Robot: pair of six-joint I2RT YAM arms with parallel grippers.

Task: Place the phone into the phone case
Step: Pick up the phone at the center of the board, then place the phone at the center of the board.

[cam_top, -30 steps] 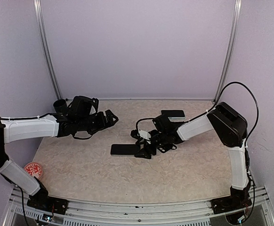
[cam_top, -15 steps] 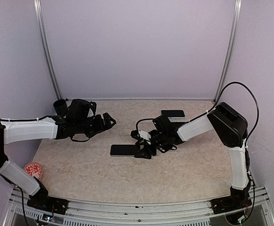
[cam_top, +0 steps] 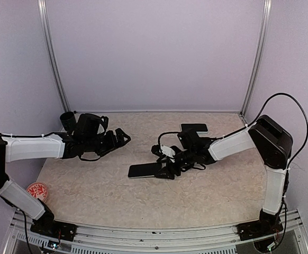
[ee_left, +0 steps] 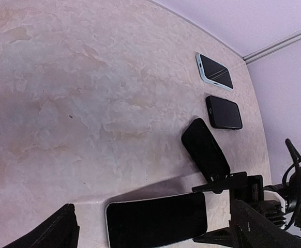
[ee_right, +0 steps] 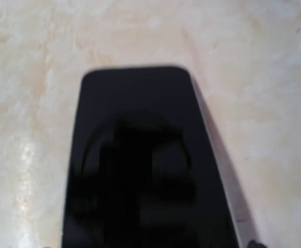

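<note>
The phone [cam_top: 143, 170] is seen near the middle of the table [cam_top: 90, 196], screen up. Its right end is taken across the width by the right jaws, which appear closed on its long edges. The left jaws are spread wide and empty, toward the left edge. The phone is judged stiff, glossy, slippery and breakable; the edges, not the glass, are best gripped.

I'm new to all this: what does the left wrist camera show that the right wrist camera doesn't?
Only the left wrist view: a pale-rimmed slab, a black slab, a nearer black slab, and the right tool at the phone's end. Only the right wrist view: a dim reflection in the screen, seen close up. Both: the phone and the marbled table.
</note>
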